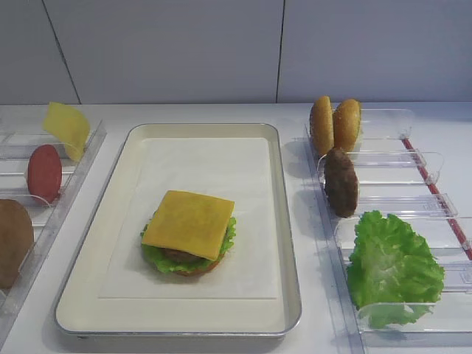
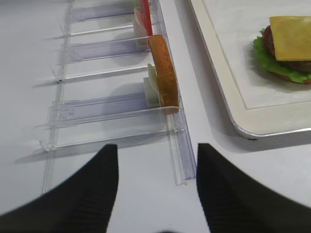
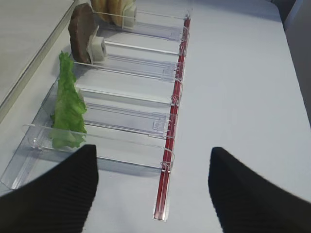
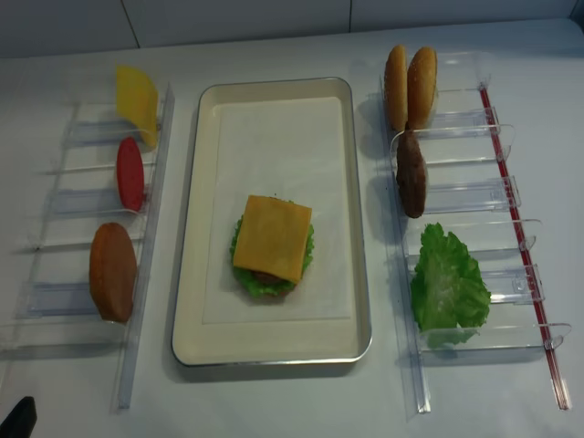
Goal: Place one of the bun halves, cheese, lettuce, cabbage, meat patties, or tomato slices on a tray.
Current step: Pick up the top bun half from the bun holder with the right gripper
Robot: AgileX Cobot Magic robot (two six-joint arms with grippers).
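Note:
On the silvery tray (image 1: pixel 287 243) sits a stack with a cheese slice (image 1: pixel 189 223) on top, over a meat patty, lettuce and a bun base. The right rack holds two bun halves (image 1: pixel 335 124), a meat patty (image 1: pixel 341 181) and a lettuce leaf (image 1: pixel 391 265). The left rack holds cheese (image 1: pixel 66 127), a tomato slice (image 1: pixel 44 173) and a bun half (image 1: pixel 11 240). My left gripper (image 2: pixel 156 151) hangs open near the left rack's front end, short of the bun half (image 2: pixel 164 75). My right gripper (image 3: pixel 153 154) is open and empty, in front of the lettuce (image 3: pixel 68 107).
Clear plastic racks (image 4: pixel 456 196) flank the tray on both sides. A red strip (image 3: pixel 170 141) runs along the right rack's outer edge. A black tip (image 4: pixel 18 420) shows at the bottom left corner of the realsense view. A white wall stands behind the table.

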